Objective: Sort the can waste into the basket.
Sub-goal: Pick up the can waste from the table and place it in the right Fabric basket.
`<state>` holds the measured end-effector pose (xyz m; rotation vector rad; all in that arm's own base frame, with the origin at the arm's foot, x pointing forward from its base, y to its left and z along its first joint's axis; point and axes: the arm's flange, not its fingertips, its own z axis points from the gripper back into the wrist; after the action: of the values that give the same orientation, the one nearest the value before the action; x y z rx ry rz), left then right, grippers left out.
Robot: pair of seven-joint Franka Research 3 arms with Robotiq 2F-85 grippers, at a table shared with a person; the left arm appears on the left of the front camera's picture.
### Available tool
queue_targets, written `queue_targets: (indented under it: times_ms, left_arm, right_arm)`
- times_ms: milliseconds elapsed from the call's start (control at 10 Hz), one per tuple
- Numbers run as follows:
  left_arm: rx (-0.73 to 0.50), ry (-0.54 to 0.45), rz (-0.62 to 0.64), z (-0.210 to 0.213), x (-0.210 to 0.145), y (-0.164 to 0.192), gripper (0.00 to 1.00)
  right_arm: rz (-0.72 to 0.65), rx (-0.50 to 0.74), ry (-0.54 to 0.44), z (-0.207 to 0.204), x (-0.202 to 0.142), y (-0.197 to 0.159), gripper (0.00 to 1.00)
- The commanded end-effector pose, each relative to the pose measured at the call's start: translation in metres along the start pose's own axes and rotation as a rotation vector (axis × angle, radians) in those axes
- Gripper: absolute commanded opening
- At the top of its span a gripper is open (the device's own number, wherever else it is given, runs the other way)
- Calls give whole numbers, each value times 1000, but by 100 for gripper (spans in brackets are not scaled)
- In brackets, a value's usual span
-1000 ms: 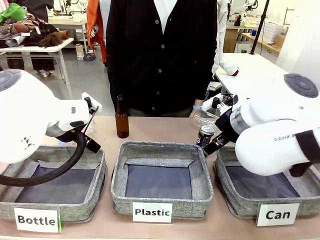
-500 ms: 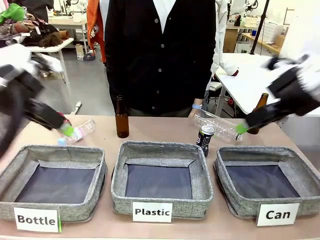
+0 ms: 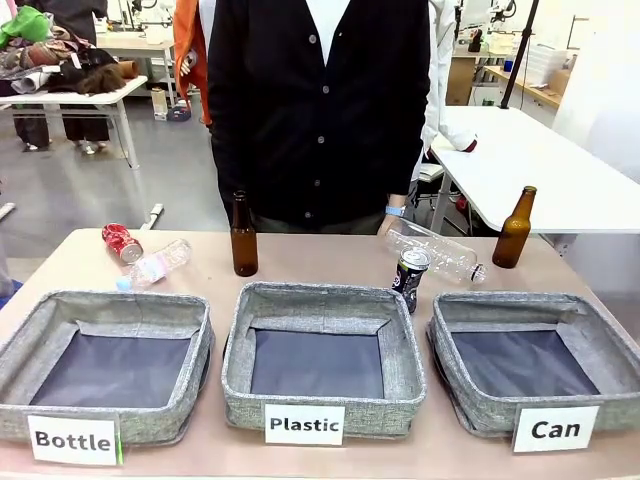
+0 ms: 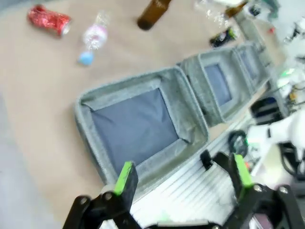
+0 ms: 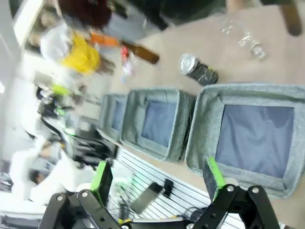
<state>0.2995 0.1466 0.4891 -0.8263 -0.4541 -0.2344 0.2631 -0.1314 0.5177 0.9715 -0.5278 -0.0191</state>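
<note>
Your left gripper (image 4: 183,171) and right gripper (image 5: 158,174) gape empty, so pinch the probably light, thin-walled, slippery black can (image 3: 410,273) gently across its mid-body.

The left tool (image 4: 185,172) is black, built of angular linked bars with small silver bolts (image 4: 108,195) at the joints, and its two fingers end in bright green pads (image 4: 126,175). The right tool (image 5: 158,174) matches it, with black links, pale bolt heads and the same green pads. The person (image 3: 320,150) wears a black buttoned cardigan (image 3: 270,120) over a white shirt (image 3: 328,18), with a light blue band (image 3: 395,212) at one wrist.
</note>
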Motion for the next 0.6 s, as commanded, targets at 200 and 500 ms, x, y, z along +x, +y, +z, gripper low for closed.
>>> queue_targets:
  times_ms: [200,500]
  left_arm:
    - [-69,-235,329,8,-9,62,100]
    - [-91,-125,191,12,-19,49,100]
  right_arm:
    - [-232,166,-159,-6,-1,-93,100]
    - [-180,105,-93,14,-7,-75,100]
